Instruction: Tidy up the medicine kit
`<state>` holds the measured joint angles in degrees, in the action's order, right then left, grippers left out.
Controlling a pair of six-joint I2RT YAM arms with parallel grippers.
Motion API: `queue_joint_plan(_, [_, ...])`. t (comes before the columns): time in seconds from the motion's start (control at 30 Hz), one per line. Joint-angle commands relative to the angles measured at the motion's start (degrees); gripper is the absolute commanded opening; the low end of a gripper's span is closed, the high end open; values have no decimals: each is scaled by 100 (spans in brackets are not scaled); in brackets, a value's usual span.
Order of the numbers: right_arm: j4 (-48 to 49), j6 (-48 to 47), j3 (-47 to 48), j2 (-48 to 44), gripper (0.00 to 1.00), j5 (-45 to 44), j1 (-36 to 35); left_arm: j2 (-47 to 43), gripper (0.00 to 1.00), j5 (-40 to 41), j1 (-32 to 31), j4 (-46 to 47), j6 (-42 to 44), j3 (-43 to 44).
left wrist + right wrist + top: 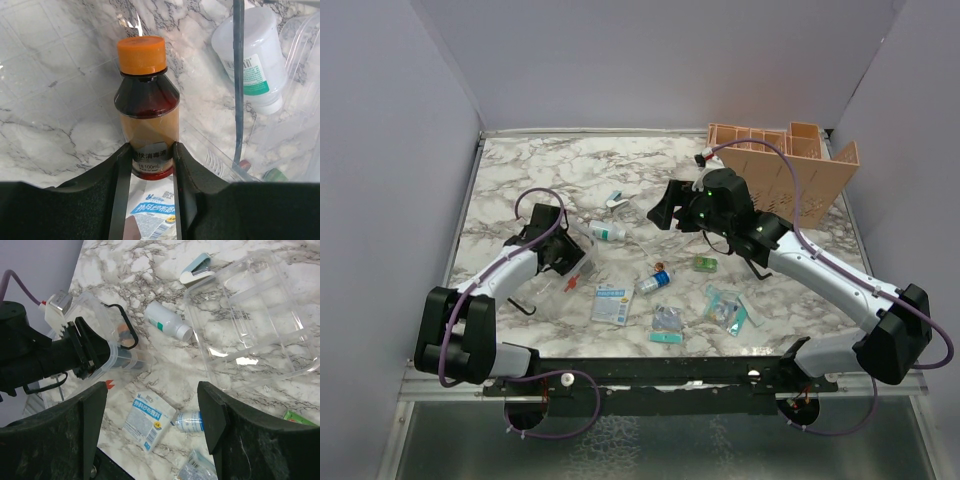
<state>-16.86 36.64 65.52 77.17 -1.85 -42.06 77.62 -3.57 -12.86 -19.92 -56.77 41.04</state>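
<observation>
— Where is the medicine kit (100, 305)?
— On the left half of the worktop (520, 170), right in front of the left arm. It is a clear box, and the left jaws reach into it.
— Are they holding anything?
— Yes. In the left wrist view the two black fingers (120, 190) press against both sides of the base of a brown bottle (147, 115). Its orange cap (141, 54) points away from the wrist. The right wrist view shows the same bottle through the kit's clear wall.
— And the right jaws?
— Spread wide, with nothing between them. They hang above the middle of the worktop, turned toward the kit.
— What lies around?
— A white bottle with a green label (167, 322) is on its side between the kit and a clear divided tray (235, 340) (whether that tray belongs to the kit I cannot tell). Nearer the arms' bases lie a white-and-blue packet (147, 420) and, just beside it, a small bottle with a blue label (190, 421). More small packs are scattered toward the right. The peach slotted organizer (790, 165) stands at the far right corner, well apart from the kit.
</observation>
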Motion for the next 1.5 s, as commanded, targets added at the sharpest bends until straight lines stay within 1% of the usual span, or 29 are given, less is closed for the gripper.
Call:
queue_joint_plan(0.0, [-89,112,18,-43,73,-35,-30,-61,29,-538,15,-63,217,48])
queue_joint_plan(0.13, [-76,173,-35,-39,73,12,-30,-74,30,-823,16,-151,441,136])
queue_joint_plan(0.2, [-80,208,-47,-37,73,45,-27,-94,32,-779,20,-304,544,249])
queue_joint_plan(0.4, [-45,258,-98,-35,73,104,-29,-285,44,-207,16,-992,972,778])
queue_joint_plan(0.57, [2,316,-170,-27,72,149,-30,-430,48,302,22,-1377,1362,1047])
queue_joint_plan(0.63, [28,323,-175,-5,72,179,-23,-432,49,433,20,-1361,1496,1131])
queue_joint_plan(0.77, [79,349,-172,56,72,198,-30,-169,48,724,18,-1271,1810,1376])
queue_joint_plan(0.97, [103,338,-149,146,71,198,-30,387,44,949,18,-976,2238,1804])
queue_joint_plan(1.2, [99,237,-243,296,71,156,-30,895,42,854,16,-746,2640,2255])
queue_joint_plan(1.37, [183,234,-403,491,71,288,-30,1245,42,825,21,-646,2687,2580])
queue_joint_plan(1.47, [249,66,-501,649,71,283,-30,1426,42,751,13,-604,2659,2775])
